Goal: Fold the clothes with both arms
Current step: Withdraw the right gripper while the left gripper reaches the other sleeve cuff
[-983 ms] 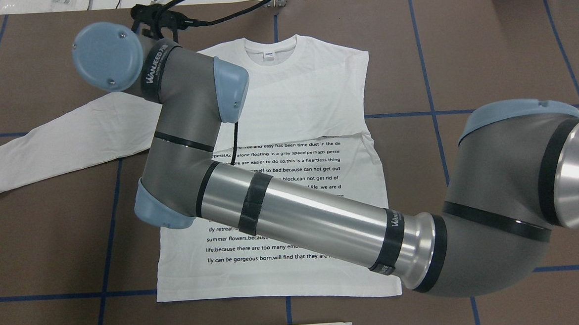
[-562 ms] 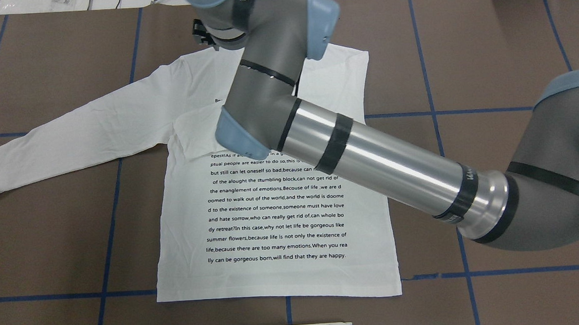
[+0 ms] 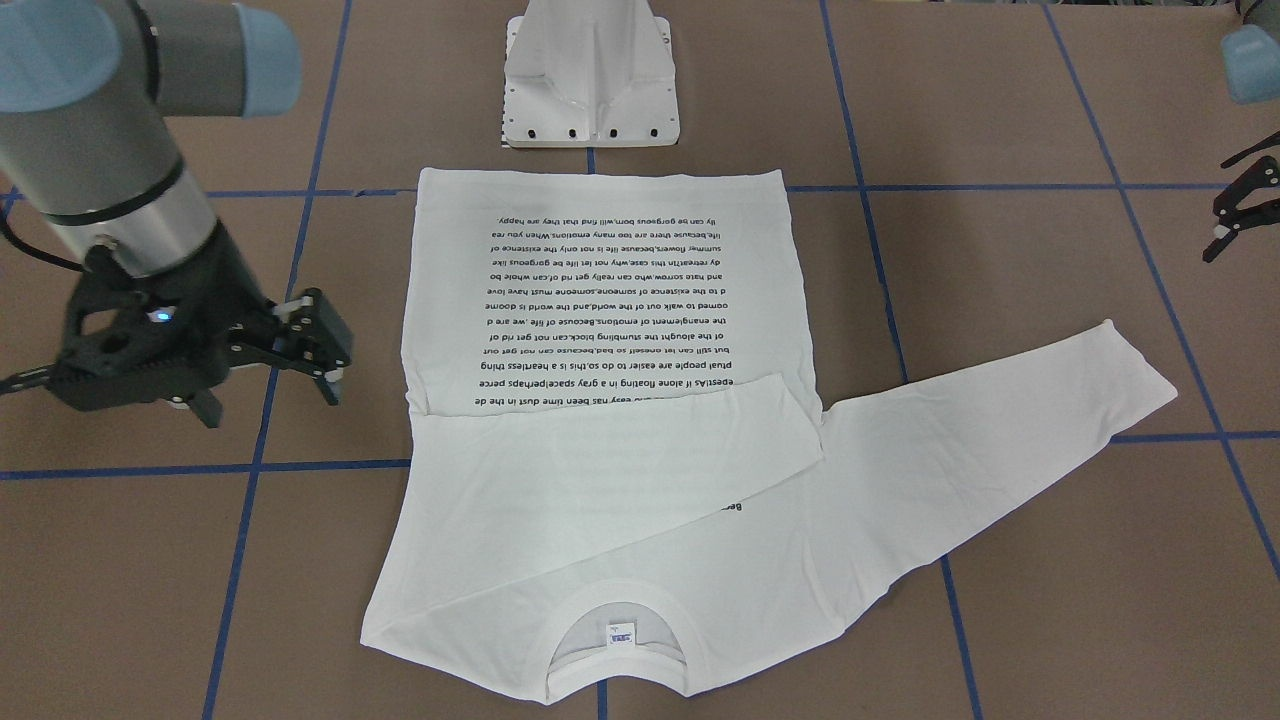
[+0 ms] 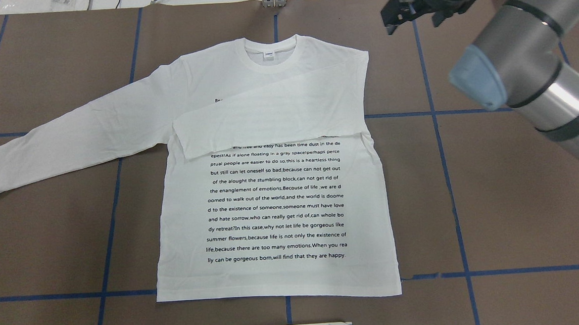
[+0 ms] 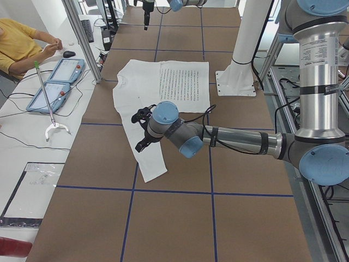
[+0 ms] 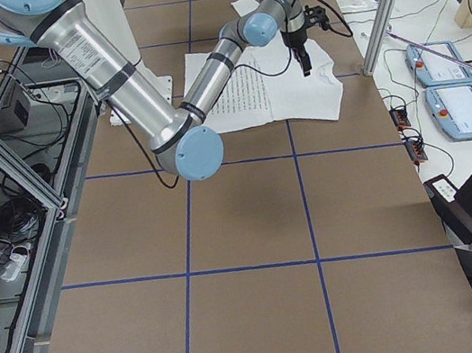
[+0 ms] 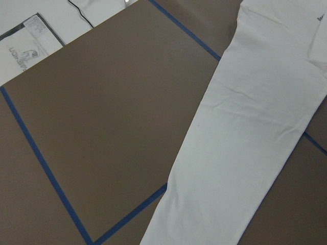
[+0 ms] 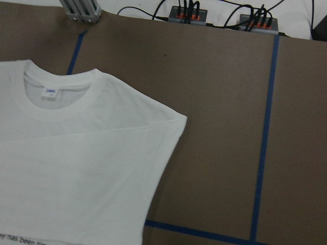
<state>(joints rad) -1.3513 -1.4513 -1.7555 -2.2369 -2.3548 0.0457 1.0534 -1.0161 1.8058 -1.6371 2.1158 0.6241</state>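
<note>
The white long-sleeved T-shirt (image 4: pixel 272 208) lies flat, text side up, collar (image 4: pixel 270 54) at the far side. One sleeve (image 4: pixel 267 119) is folded across the chest. The other sleeve (image 4: pixel 70 134) stretches out flat on my left. My right gripper (image 4: pixel 410 17) is open and empty, off the shirt beyond its shoulder on my right; it also shows in the front view (image 3: pixel 268 385). My left gripper (image 3: pixel 1230 205) is open and empty, raised near the stretched sleeve (image 5: pixel 150 158). The left wrist view shows that sleeve (image 7: pixel 245 127). The right wrist view shows the collar and shoulder (image 8: pixel 76 153).
The white metal pedestal (image 3: pixel 590 90) stands at the near edge by the shirt's hem. Blue tape lines (image 4: pixel 448 174) cross the brown table. A person (image 5: pixel 16 43) and two control tablets (image 5: pixel 54 82) are at a side table beyond the far edge.
My right arm has swung from over the shirt's shoulder on my left across the collar to the far right, off the shirt. The shirt and its folded sleeve have not moved.
</note>
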